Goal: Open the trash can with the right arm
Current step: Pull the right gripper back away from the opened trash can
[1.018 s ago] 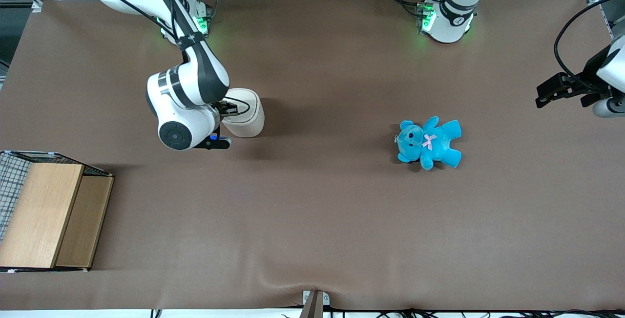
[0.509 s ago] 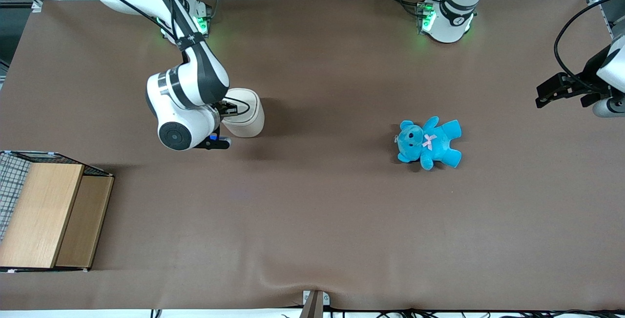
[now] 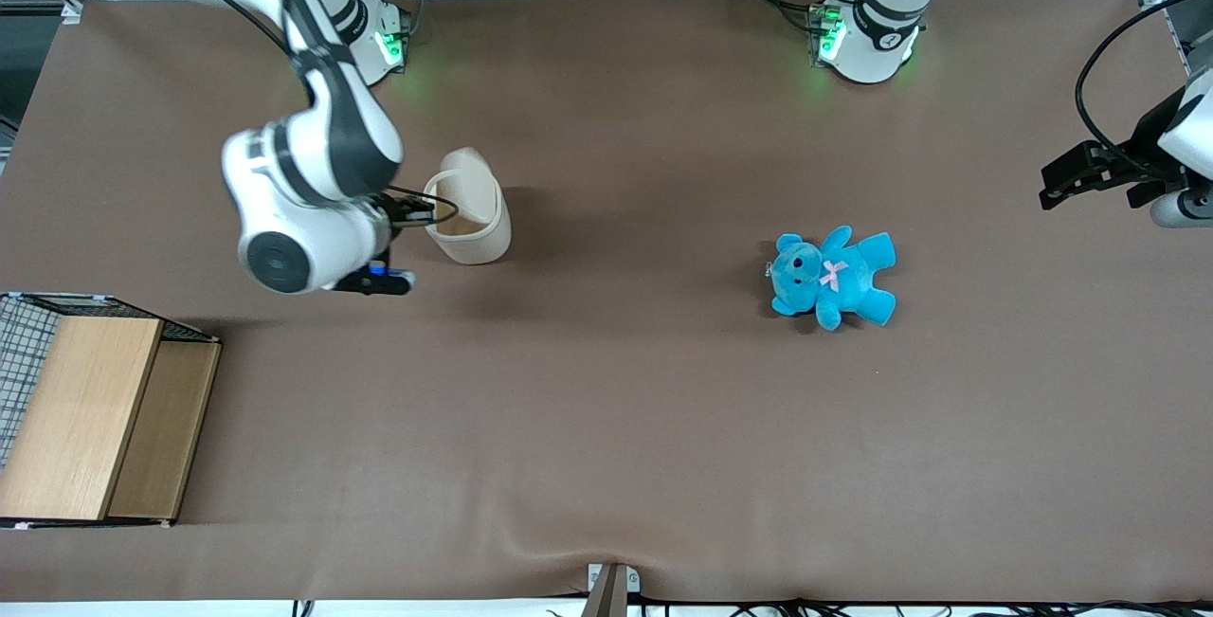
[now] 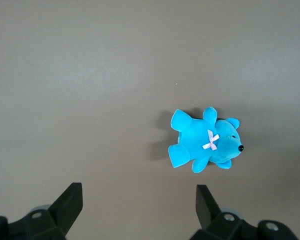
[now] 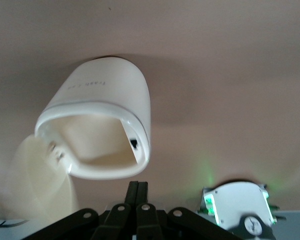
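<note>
The cream-white trash can stands on the brown table with its lid swung up, so the tan inside shows. My right arm's black gripper, with its blue light, hangs beside the can, toward the working arm's end and slightly nearer the front camera. It does not touch the can. In the right wrist view the can gapes open with the lid hanging off its rim. There the gripper is shut and empty, just short of the rim.
A blue teddy lies toward the parked arm's end of the table and also shows in the left wrist view. A wooden box with wire mesh sits at the working arm's end, near the front edge. The arm's base glows green.
The lid, flat and closed in both earlier frames, now stands open. My right arm and gripper have drawn away from the can toward the working arm's end.
</note>
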Tool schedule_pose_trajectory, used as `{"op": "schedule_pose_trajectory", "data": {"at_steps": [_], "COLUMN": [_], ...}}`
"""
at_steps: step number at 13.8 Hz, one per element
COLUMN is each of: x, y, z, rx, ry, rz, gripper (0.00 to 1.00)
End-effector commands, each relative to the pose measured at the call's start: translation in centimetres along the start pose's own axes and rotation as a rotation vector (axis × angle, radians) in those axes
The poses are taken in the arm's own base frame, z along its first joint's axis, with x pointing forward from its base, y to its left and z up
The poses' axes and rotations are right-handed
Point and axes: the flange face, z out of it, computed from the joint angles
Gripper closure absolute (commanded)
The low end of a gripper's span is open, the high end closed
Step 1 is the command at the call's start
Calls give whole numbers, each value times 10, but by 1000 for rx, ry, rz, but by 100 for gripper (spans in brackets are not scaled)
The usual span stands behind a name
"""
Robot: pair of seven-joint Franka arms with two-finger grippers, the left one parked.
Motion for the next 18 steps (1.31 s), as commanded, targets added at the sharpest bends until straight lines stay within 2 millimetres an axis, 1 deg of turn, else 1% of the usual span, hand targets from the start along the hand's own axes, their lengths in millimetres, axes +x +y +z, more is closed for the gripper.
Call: {"op": "schedule_pose_trajectory", "data": {"at_steps": [1, 2, 3, 4, 5, 7, 9, 11, 13, 15, 16, 18], "x": [-25, -28, -33, -32, -29, -23, -18, -34, -48, -75, -92, -127], "y": [9, 21, 29, 41, 59, 103, 146, 183, 207, 226, 235, 243], "z": [-64, -84, -101, -111, -119, -139, -150, -171, -183, -202, -212, -229], "rx": [10, -10, -42, -76, -84, -61, -39, -13, -9, -56, -65, -60], "ry": [50, 93, 146, 178, 192, 219, 230, 285, 317, 366, 392, 447], "rz": [31, 34, 18, -20, -47, -98, -147, -181, -188, -193, -190, -194], "gripper": [100, 100, 100, 100, 100, 100, 100, 100, 100, 100, 100, 100]}}
